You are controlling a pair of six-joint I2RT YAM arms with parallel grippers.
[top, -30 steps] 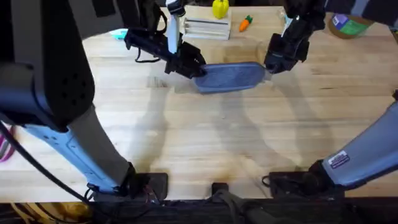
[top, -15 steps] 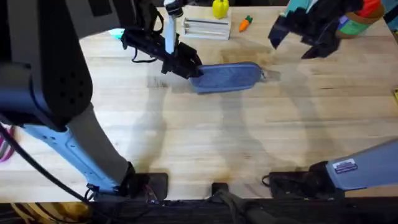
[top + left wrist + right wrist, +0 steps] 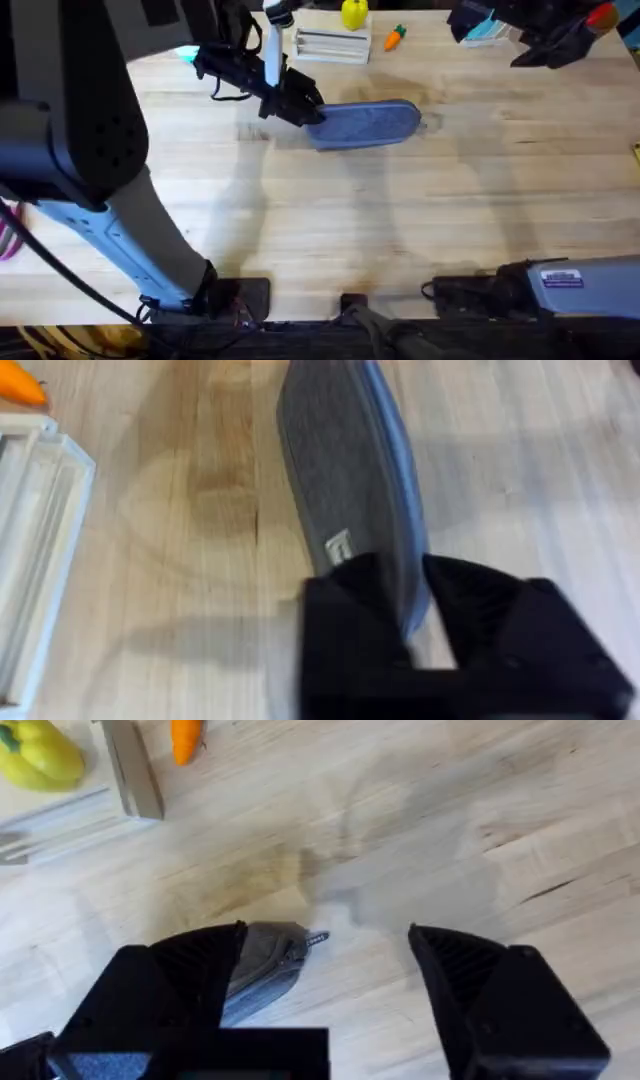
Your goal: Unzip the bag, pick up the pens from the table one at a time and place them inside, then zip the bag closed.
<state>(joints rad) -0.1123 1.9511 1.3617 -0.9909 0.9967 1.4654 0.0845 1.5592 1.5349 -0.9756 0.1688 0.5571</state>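
Note:
The blue-grey bag (image 3: 368, 123) lies lengthwise on the table (image 3: 400, 220), towards the far middle. My left gripper (image 3: 305, 108) is shut on the bag's left end; in the left wrist view the black fingers (image 3: 345, 620) pinch the fabric edge of the bag (image 3: 345, 470). My right gripper (image 3: 495, 35) hangs raised at the far right, well away from the bag. In the right wrist view the right gripper (image 3: 327, 932) is wide open above the bag's right tip (image 3: 265, 960) and its small metal pull (image 3: 317, 937). The pens are out of view.
Beyond the bag stand a white slatted rack (image 3: 328, 45), a yellow toy pepper (image 3: 353, 13) and a small orange carrot (image 3: 396, 38). A colourful container (image 3: 592, 18) sits at the far right corner. A teal object (image 3: 188, 54) lies behind the left arm.
The right gripper has let go of the bag's right end, opened, and swung up and away to the far right. The left gripper and the bag have stayed put.

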